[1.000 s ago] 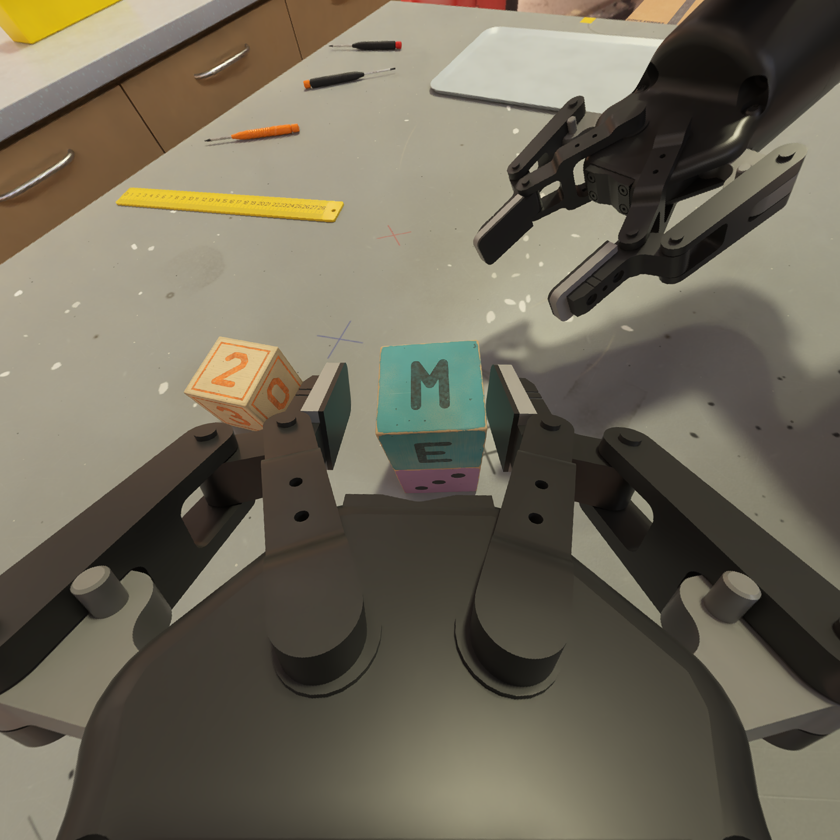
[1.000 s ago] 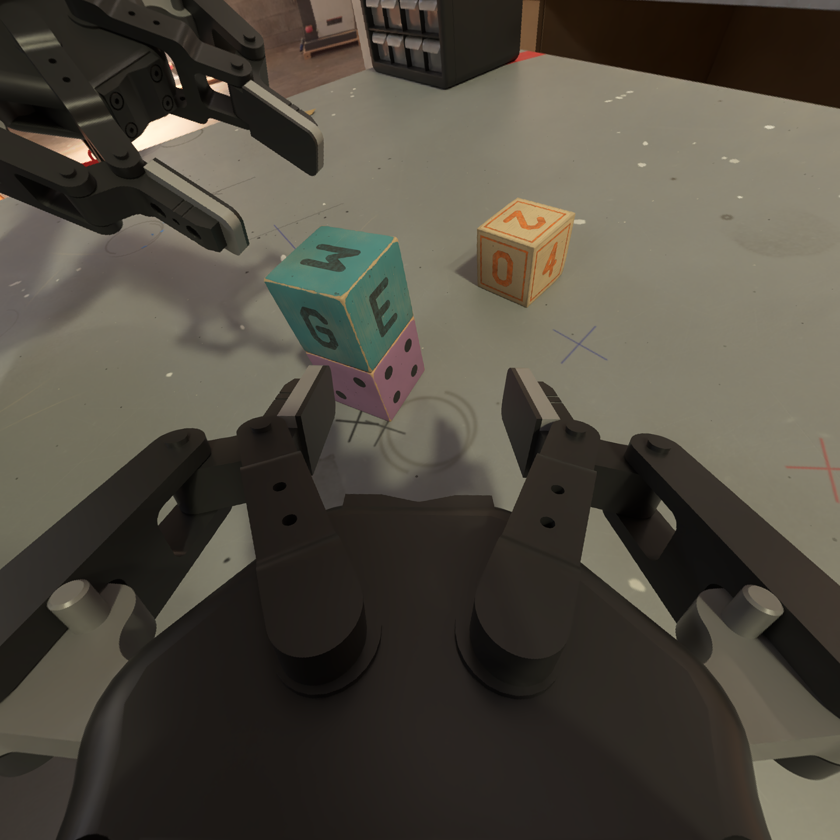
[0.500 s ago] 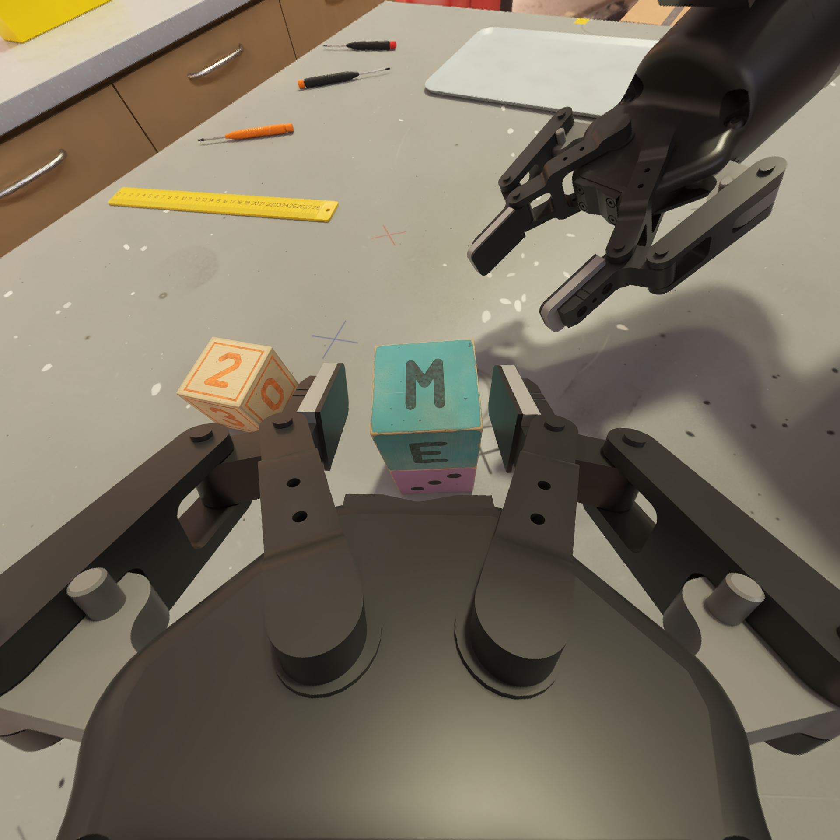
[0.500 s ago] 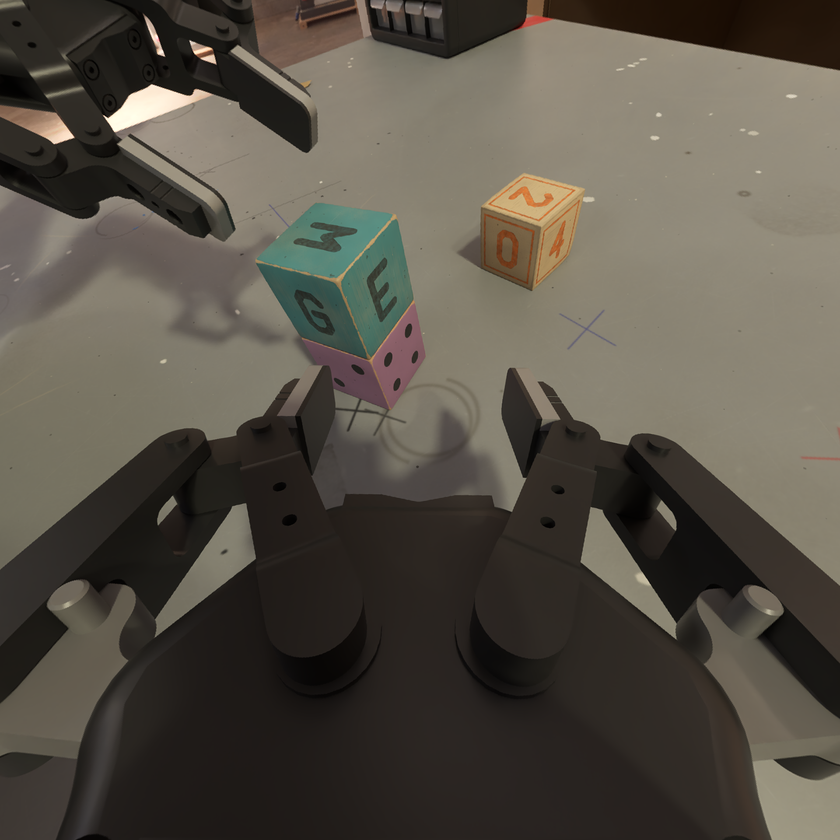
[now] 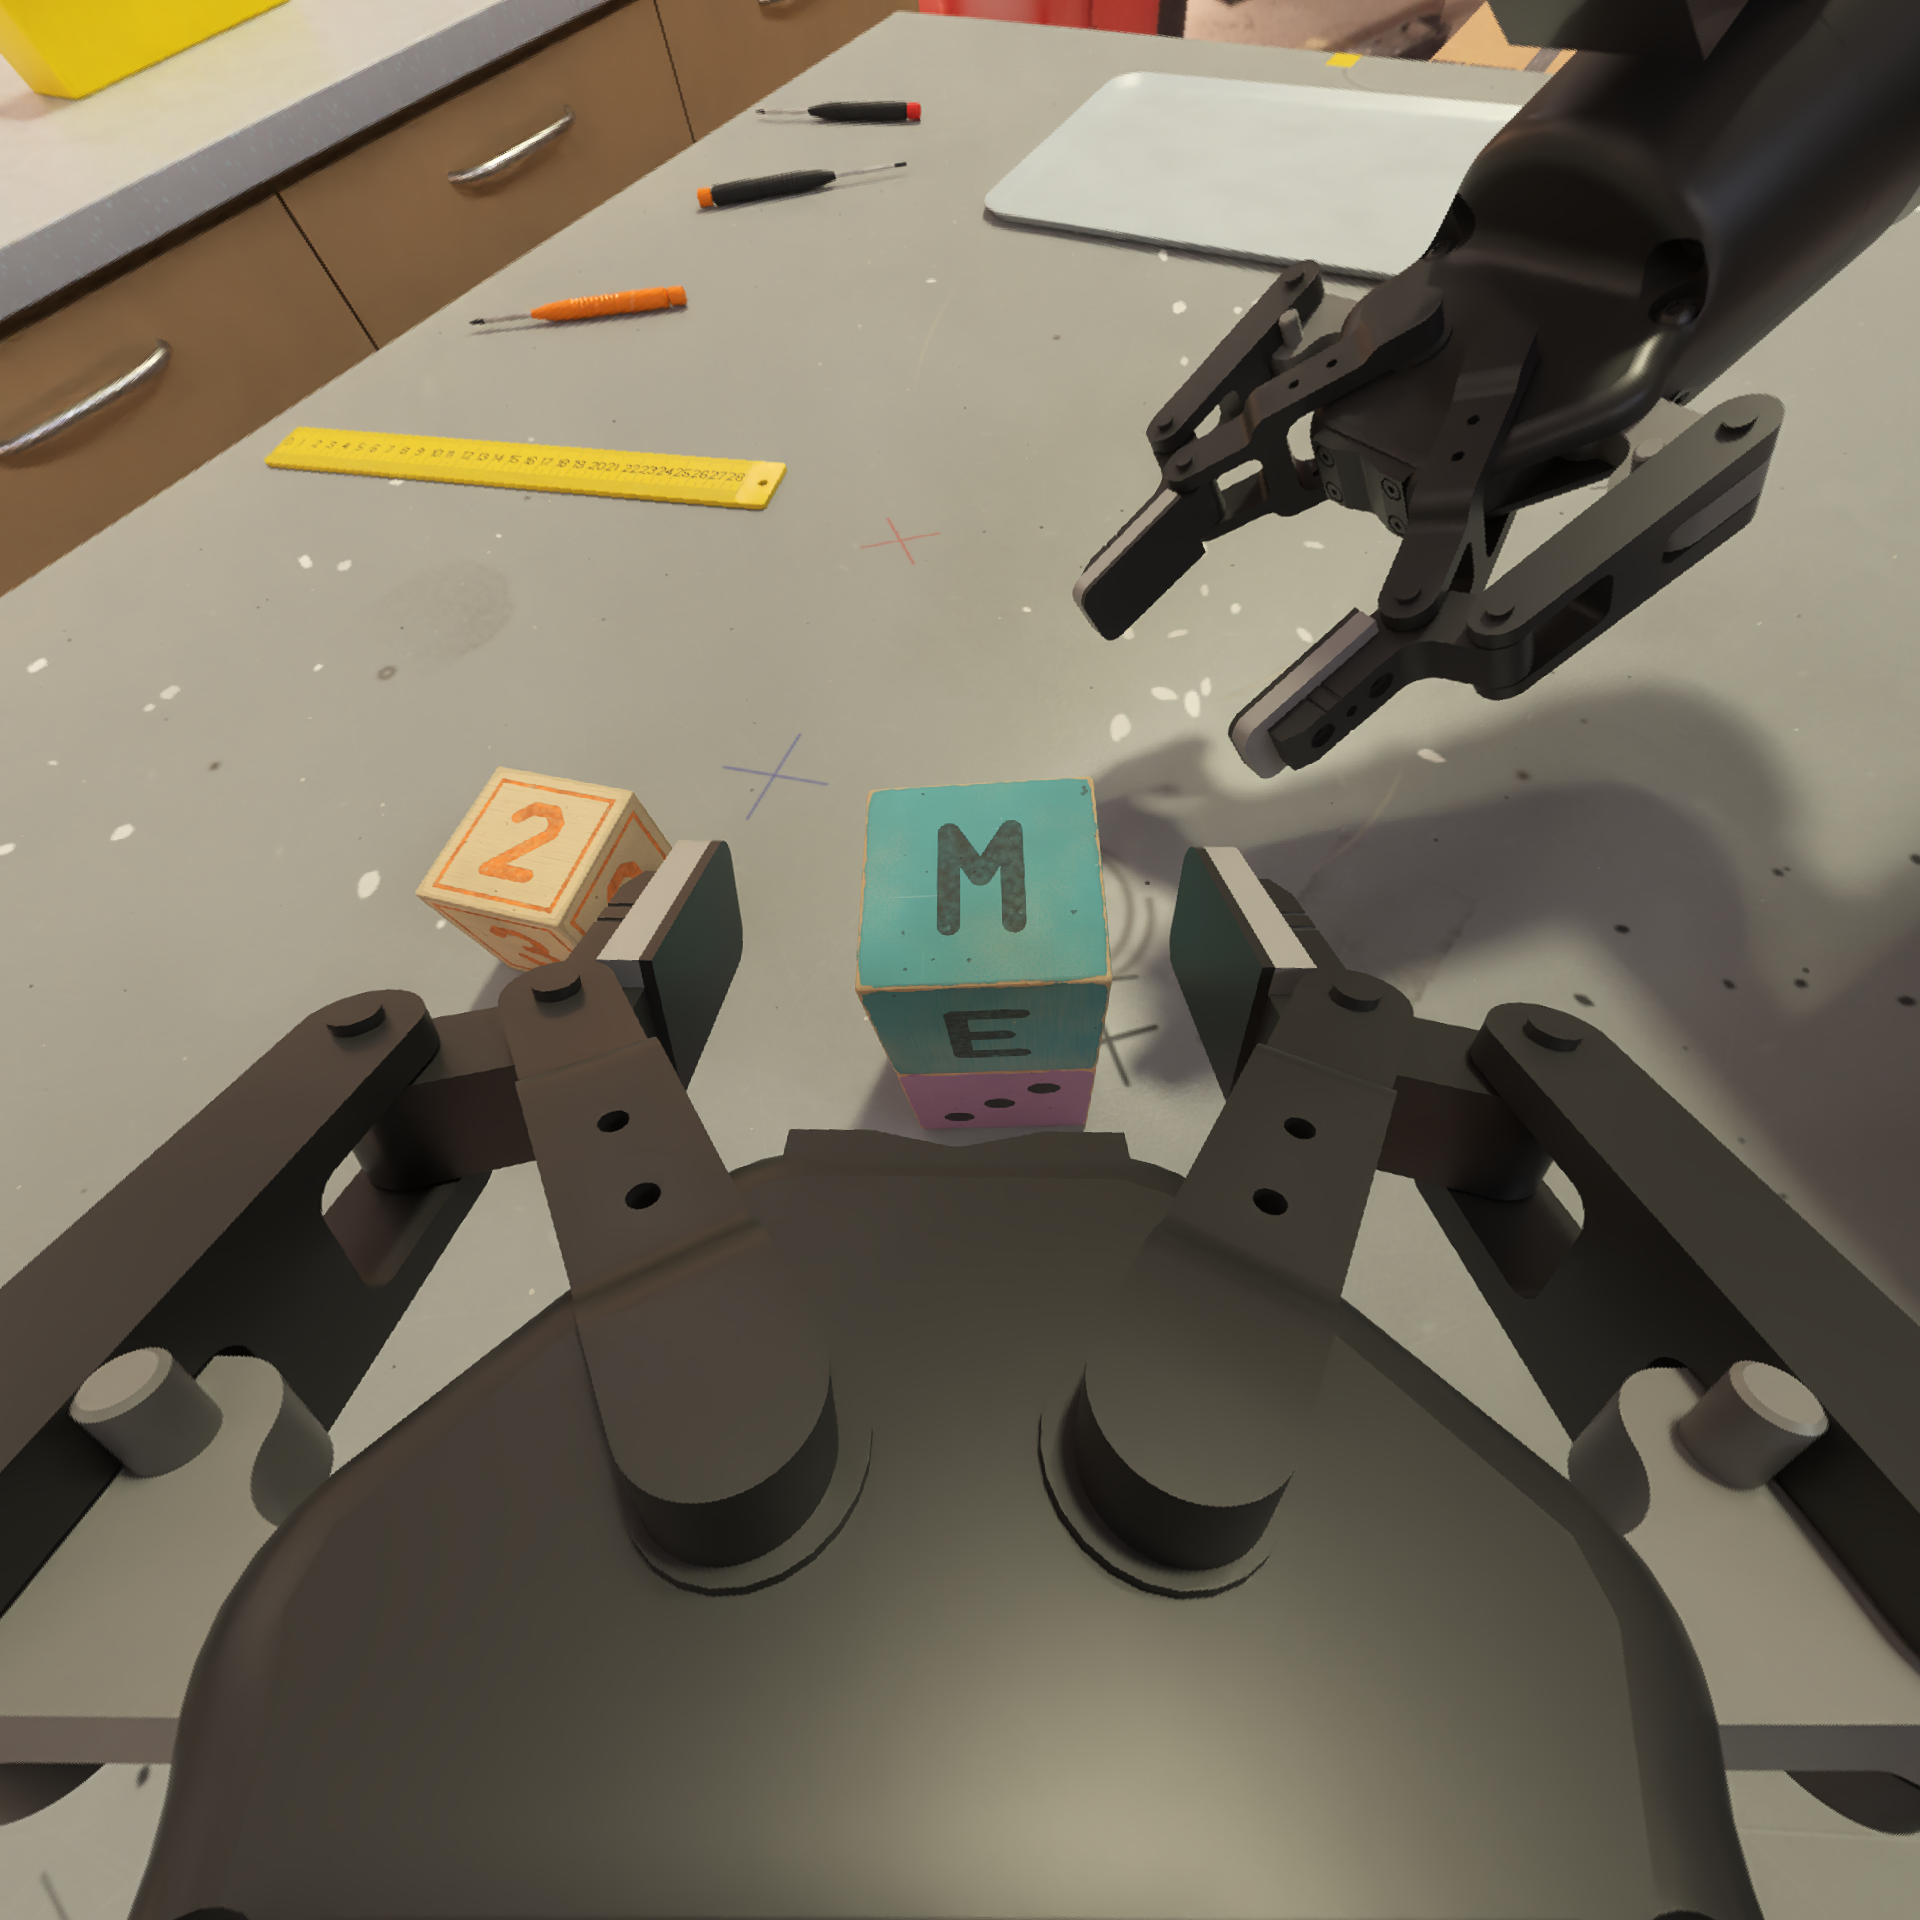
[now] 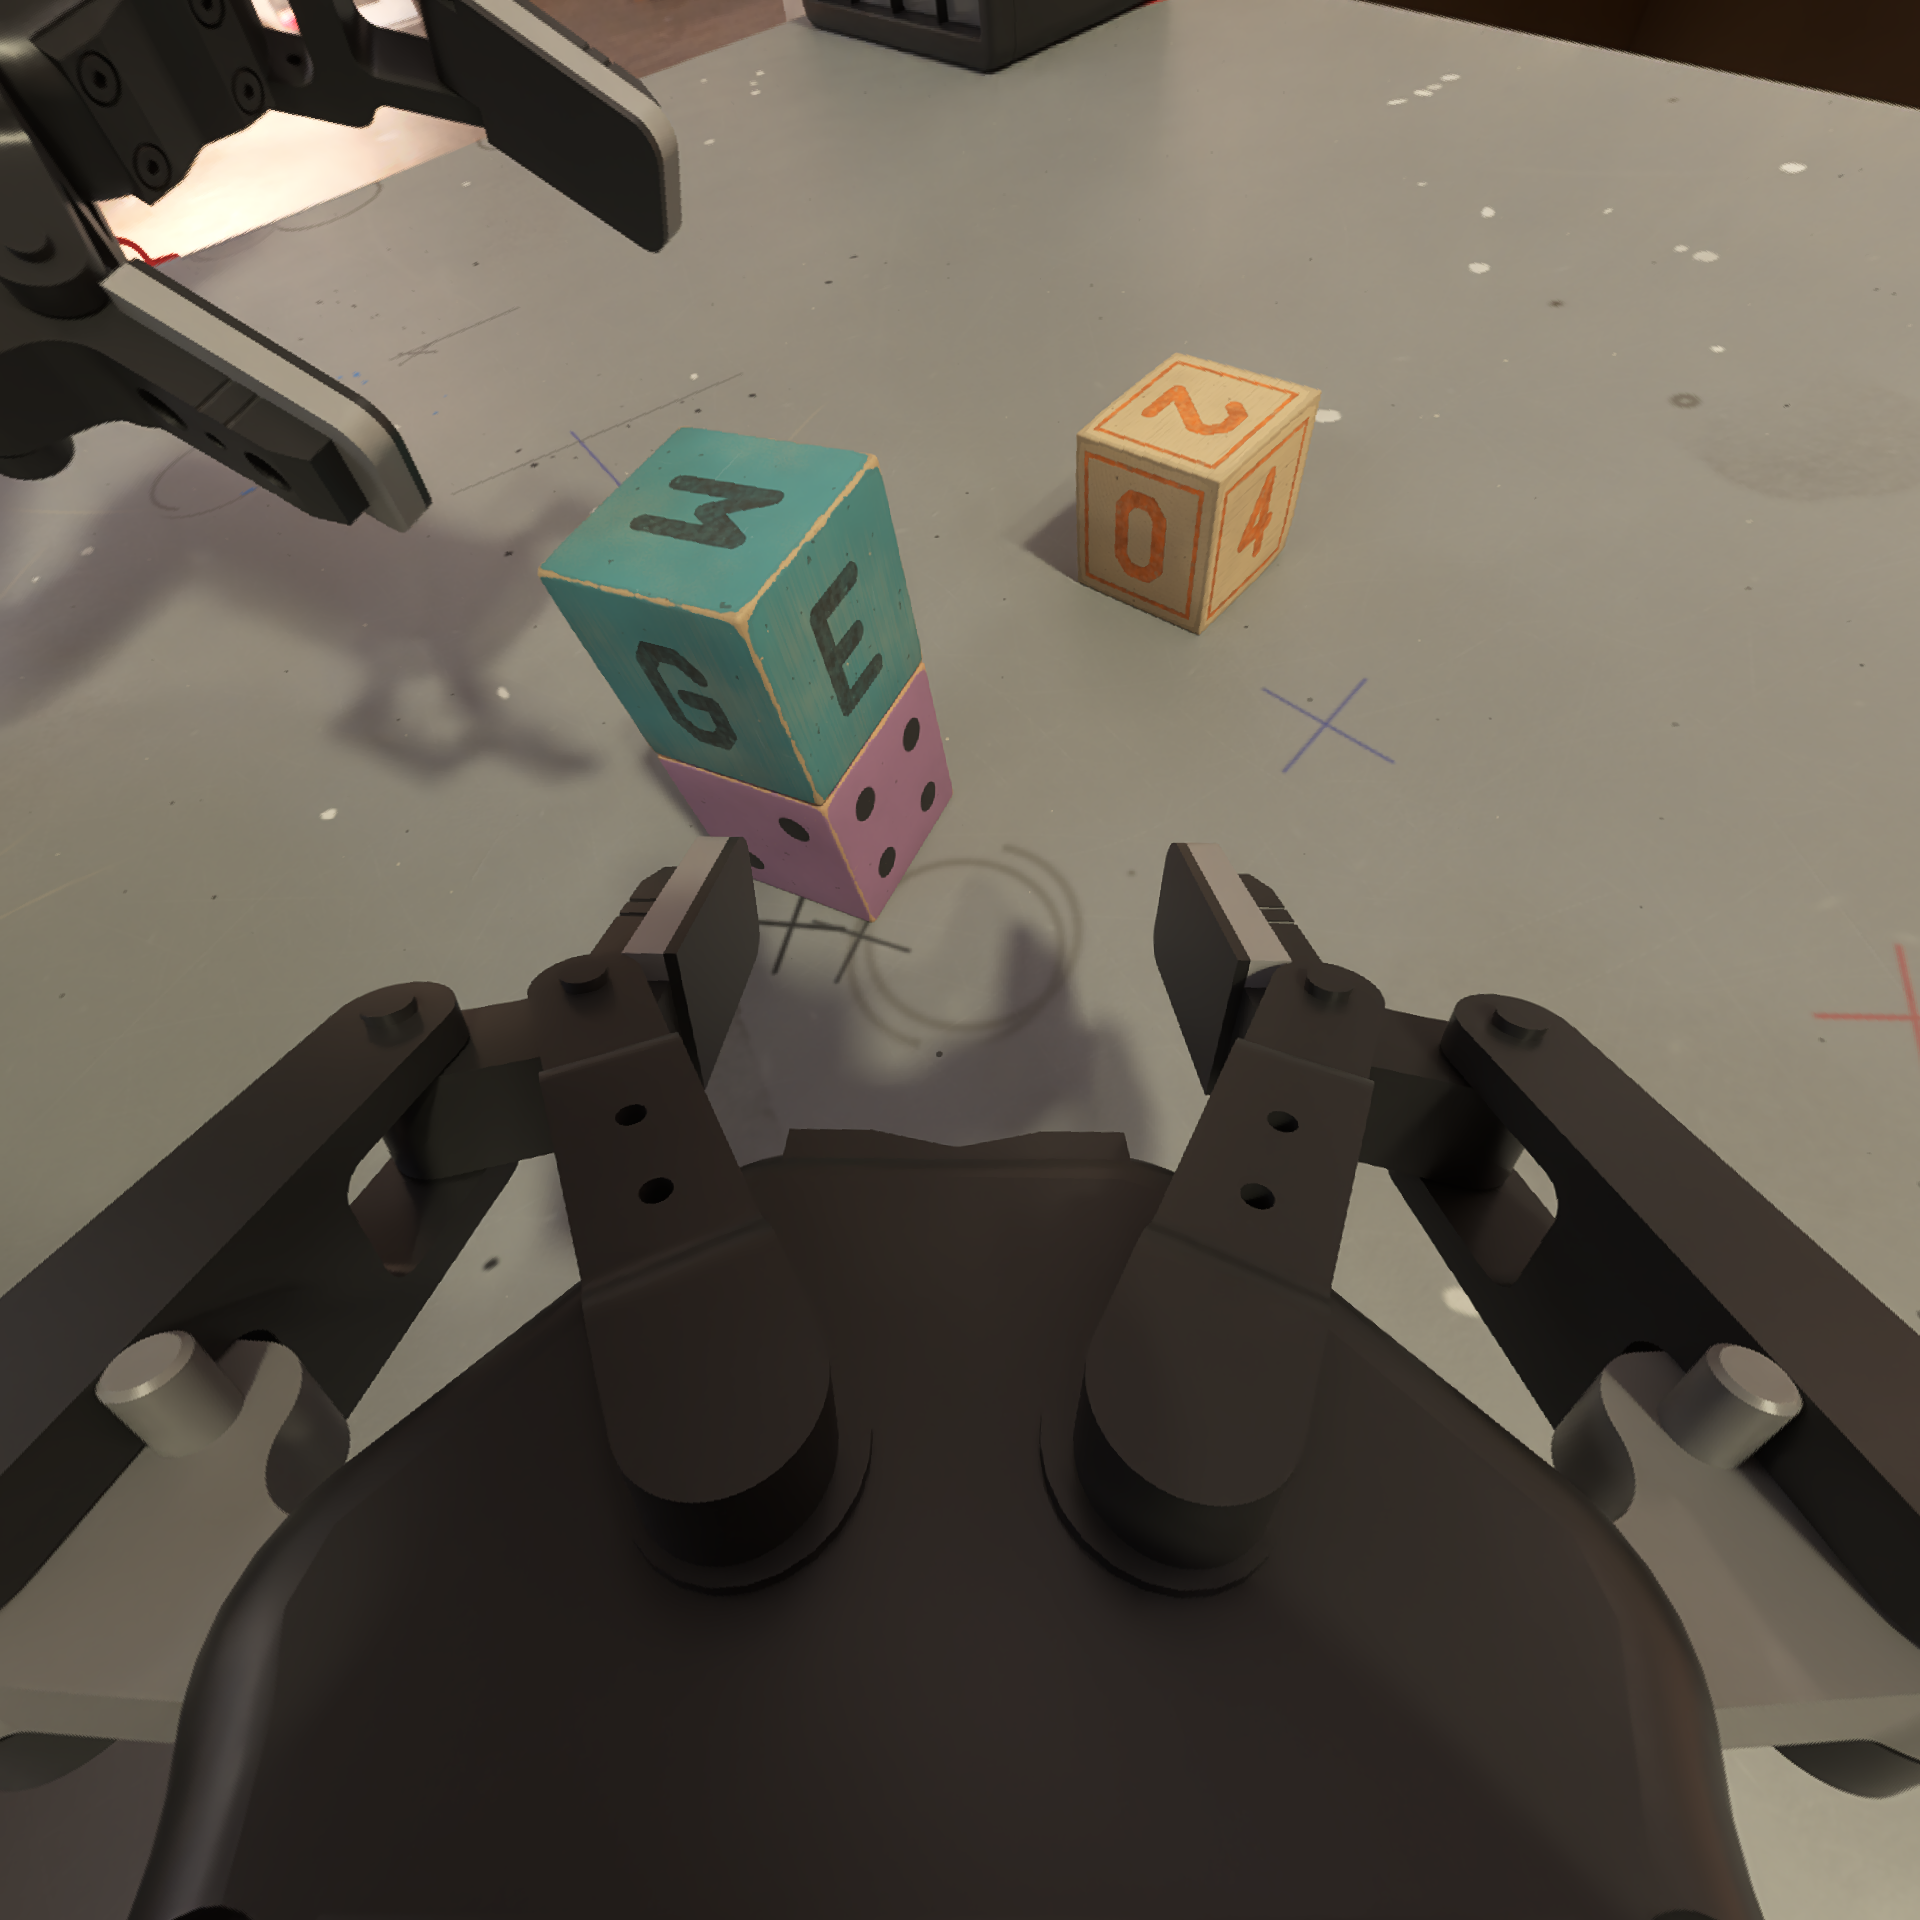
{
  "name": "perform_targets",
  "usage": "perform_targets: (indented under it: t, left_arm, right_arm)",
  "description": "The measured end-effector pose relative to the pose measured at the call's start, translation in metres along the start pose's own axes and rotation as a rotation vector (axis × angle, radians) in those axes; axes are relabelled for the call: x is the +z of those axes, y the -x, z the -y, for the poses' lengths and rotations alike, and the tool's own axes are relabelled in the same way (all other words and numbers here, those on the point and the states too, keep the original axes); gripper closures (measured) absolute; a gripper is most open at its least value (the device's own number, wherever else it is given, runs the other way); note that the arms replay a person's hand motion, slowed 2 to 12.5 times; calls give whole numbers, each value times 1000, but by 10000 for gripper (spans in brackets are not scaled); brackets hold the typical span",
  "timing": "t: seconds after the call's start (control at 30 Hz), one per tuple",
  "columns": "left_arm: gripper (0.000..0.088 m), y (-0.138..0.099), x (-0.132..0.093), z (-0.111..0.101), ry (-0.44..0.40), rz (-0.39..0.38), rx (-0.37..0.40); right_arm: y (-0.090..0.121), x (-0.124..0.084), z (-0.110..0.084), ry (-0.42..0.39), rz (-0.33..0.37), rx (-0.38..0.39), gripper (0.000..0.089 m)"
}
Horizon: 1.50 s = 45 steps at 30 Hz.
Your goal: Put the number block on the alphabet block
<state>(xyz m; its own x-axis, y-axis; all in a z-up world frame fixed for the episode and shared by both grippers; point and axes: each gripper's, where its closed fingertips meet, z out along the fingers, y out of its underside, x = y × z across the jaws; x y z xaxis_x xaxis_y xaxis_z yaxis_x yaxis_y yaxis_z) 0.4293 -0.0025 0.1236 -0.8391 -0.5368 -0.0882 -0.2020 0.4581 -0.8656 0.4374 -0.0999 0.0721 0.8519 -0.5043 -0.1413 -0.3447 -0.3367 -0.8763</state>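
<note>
Both grippers, left (image 5: 956, 925) & right (image 6: 951, 935), wide open, empty. Number block (image 6: 1195, 494) on surface; next: grasp it, lift onto alphabet block (image 6: 727, 613).

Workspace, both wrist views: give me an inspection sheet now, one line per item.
Surface: grey table, speckled, with pen crosses and a ring mark.
Job's things: number block stands alone on the table; teal alphabet block sits stacked on a pink dice block.
Clutter: yellow ruler, three screwdrivers, pale tray.
Grippers: left gripper open, jaws either side of the alphabet block without touching; right gripper open, empty, short of the stack.
Cables: nothing seen.
Surroundings: brown drawer cabinet with a yellow bin on top; dark drawer unit at the table's far edge.
</note>
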Motion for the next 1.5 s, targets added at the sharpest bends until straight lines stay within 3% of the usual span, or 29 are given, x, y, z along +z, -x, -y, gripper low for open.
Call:
perform_targets:
  t: [0.23, 0.47, 0.77, 1.03, 1.23, 1.5]
  left_arm:
    - [141, 3, -7, 6, -28, 16, 4]
    - [125, 12, -17, 13, -63, 63, 4]
    - [114, 36, -35, 21, -103, 195, -1]
    - [67, 58, -52, 26, -136, 310, -9]
    - [56, 56, -58, 31, -171, 296, -7]
    - [53, 45, -58, 35, -188, 216, -10]
  right_arm:
    - [-2, 2, 4, 8, -46, 9, 195]
    - [-13, 3, 12, 41, -176, 36, 166]
    - [-29, -3, 21, 101, -377, 84, 148]
    - [-26, -5, 28, 149, -463, 132, 149]
    - [-17, -4, 32, 180, -479, 132, 149]
    - [-9, -4, 35, 206, -489, 123, 152]
